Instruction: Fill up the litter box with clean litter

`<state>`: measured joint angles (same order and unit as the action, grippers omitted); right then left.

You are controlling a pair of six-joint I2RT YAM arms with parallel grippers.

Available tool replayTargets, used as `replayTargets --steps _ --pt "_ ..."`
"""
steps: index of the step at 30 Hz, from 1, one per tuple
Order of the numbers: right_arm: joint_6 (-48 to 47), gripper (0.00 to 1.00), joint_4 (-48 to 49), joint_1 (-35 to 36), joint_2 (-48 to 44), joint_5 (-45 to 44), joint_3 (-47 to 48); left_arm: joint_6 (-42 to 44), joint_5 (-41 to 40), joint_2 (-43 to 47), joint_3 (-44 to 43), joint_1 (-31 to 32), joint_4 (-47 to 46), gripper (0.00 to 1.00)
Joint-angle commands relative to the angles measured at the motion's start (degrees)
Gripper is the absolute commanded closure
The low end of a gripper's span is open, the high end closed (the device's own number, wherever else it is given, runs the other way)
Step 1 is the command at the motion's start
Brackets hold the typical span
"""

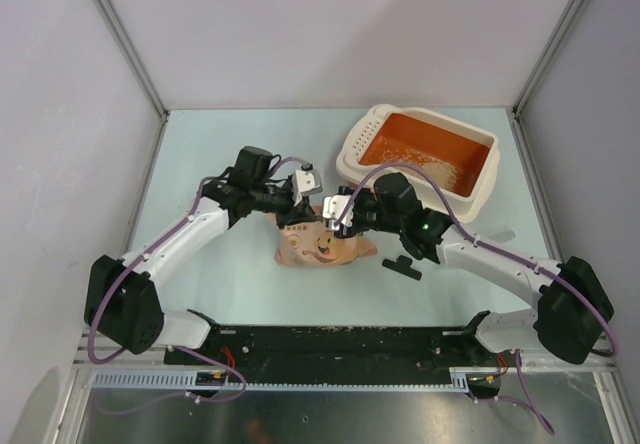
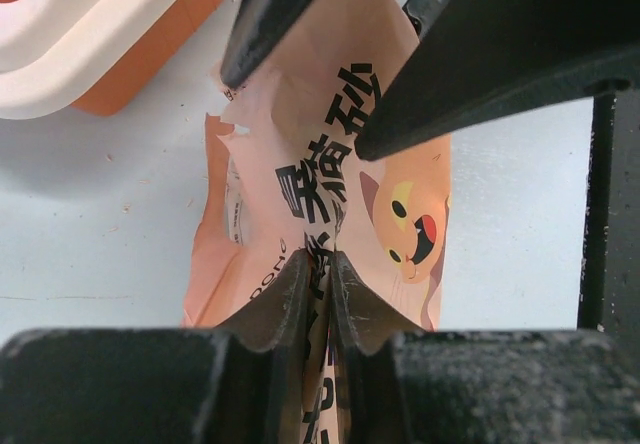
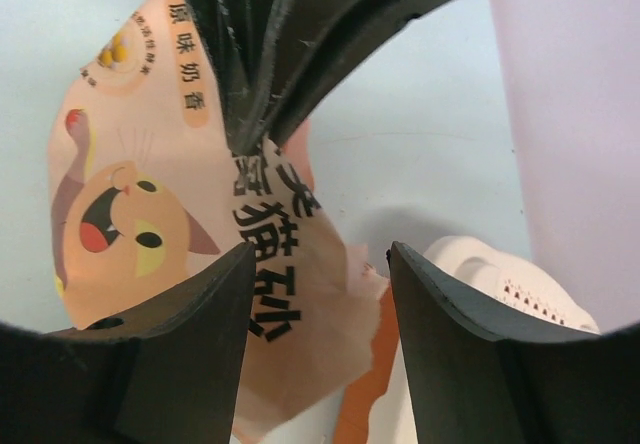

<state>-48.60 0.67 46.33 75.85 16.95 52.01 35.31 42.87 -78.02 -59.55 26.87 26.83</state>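
The litter box (image 1: 482, 190), cream outside and orange inside, stands at the back right of the table. A thin pale patch of clean litter (image 1: 447, 172) lies along its near right side. A pink bag (image 1: 318, 246) printed with a cartoon cat sits upright at the centre. My left gripper (image 2: 326, 269) is shut on a fold of the pink bag (image 2: 300, 144) at its top. My right gripper (image 3: 318, 259) is open, its fingers straddling the torn upper edge of the pink bag (image 3: 300, 294) without touching it. In the top view both grippers meet above the bag.
A small black object (image 1: 403, 267) lies on the table right of the bag, in front of the box. The litter box corner (image 2: 90, 34) is close behind the bag. Grey walls enclose the table on three sides.
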Motion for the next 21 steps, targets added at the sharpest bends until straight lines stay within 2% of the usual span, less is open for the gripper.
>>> replayTargets --steps 1,6,21 --pt "-2.0 0.39 2.6 -1.0 -1.8 0.5 -0.7 -3.1 3.7 0.1 0.2 -0.7 -1.2 0.84" --pt "-2.8 0.39 -3.6 -3.4 0.3 3.5 -0.6 -3.8 4.1 -0.2 -0.1 -1.6 -1.3 0.85" --pt "-0.6 0.41 -9.8 -5.8 3.0 8.1 -0.5 -4.2 3.5 0.9 0.6 -2.3 -1.3 0.86"
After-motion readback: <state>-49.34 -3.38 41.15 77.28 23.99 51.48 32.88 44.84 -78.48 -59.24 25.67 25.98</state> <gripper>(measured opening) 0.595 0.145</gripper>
